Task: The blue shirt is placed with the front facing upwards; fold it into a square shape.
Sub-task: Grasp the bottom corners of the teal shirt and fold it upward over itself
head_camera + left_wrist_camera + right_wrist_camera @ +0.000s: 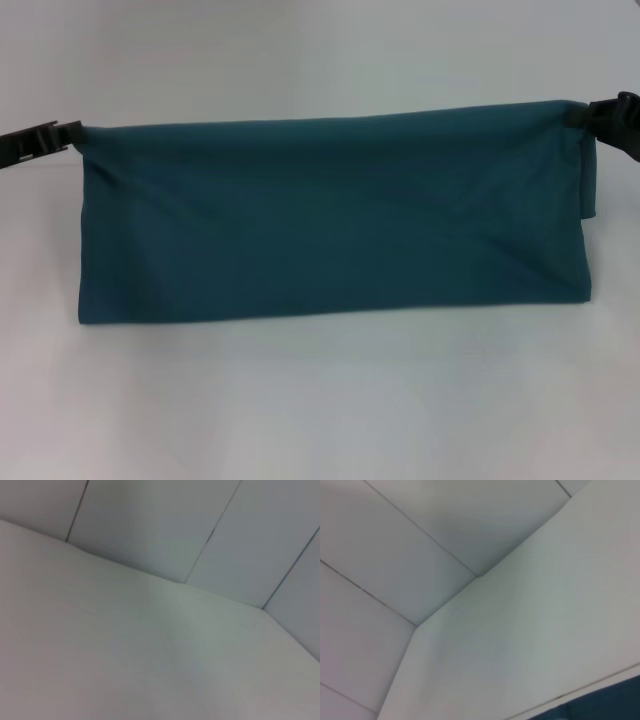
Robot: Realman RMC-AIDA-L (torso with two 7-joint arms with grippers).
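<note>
Fingers of the left gripper (72, 133) are pinched onto the upper left corner of the blue shirt (335, 215), and fingers of the right gripper (580, 115) are pinched onto its upper right corner, so the cloth is stretched in a long band between the two. Both grippers are black and reach in from the far left and far right edges of the head view, with only their tips showing beside the fabric.

Between them the shirt's top edge runs nearly straight, a little higher on the right than on the left. From that edge the dark teal cloth spreads toward the near side, and its lower edge lies in a clean line on the white counter (320, 400). Soft creases run diagonally from each pinched corner toward the middle of the cloth. At the right end a narrow flap of the same fabric hangs just beyond the main panel, below the right gripper. No lettering or collar shows on the side facing the camera.

The left wrist view shows only the bare white counter and pale wall panels behind it. In the right wrist view, a small dark teal patch of the shirt (600, 702) shows at the picture's edge against the white counter, with the paneled wall beyond.
</note>
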